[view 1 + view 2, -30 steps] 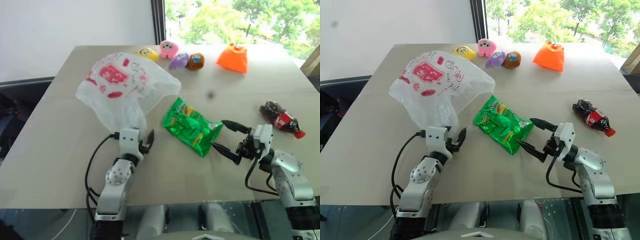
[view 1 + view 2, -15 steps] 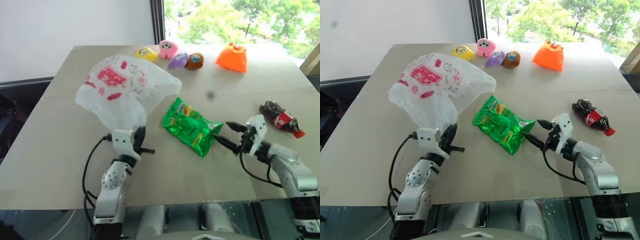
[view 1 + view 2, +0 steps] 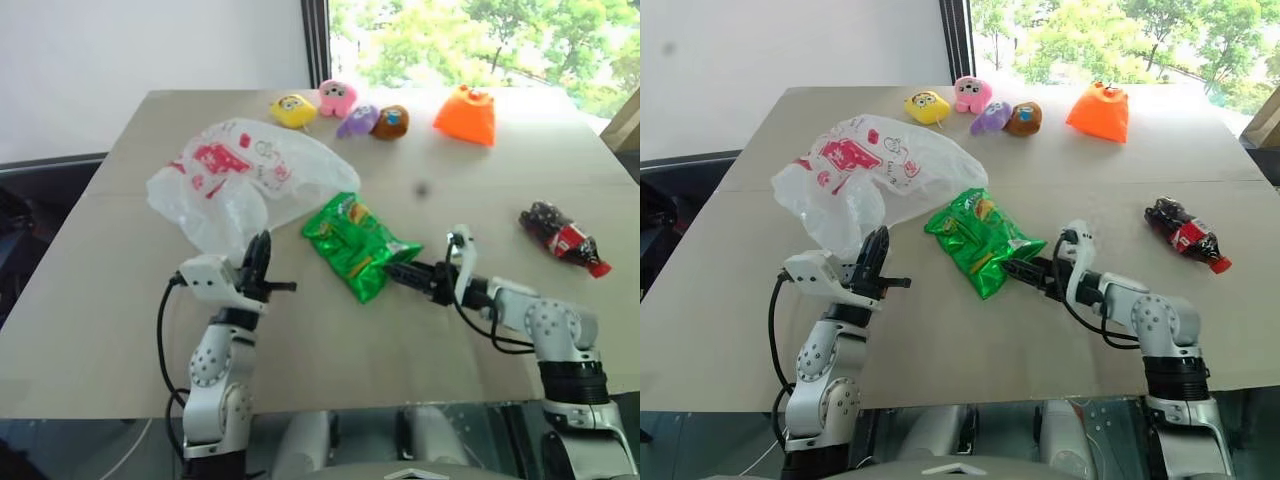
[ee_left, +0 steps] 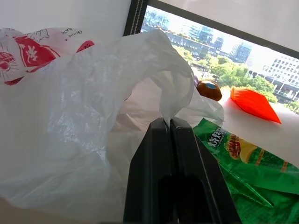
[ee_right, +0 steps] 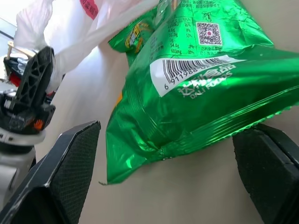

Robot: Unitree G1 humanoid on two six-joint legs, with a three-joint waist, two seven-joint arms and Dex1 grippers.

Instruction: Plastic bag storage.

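pinched at its near edge by the left gripper [image 3: 262,262], fingers pressed together on a fold of thin film, as seen in the left wrist view: plastic bag [image 3: 240,180], lying on the table [image 3: 120,300] on the robot's left side. stretches up and away from that hand toward the far-left of the tabletop, long axis running roughly near-to-far w/ a lean left; gathered neck at the grip, bulk w/ red print at the far end. mouth direction not readable.

just right of the bag, overlapping its edge: green snack packet [image 3: 355,245], long axis diagonal, far-left to near-right. right gripper [image 3: 395,272] spread wide, fingers either side of the packet's near-right corner, not closed on it.

left arm nearer the bag by far. judged next: packet toward the bag, so bag mouth needs opening first.
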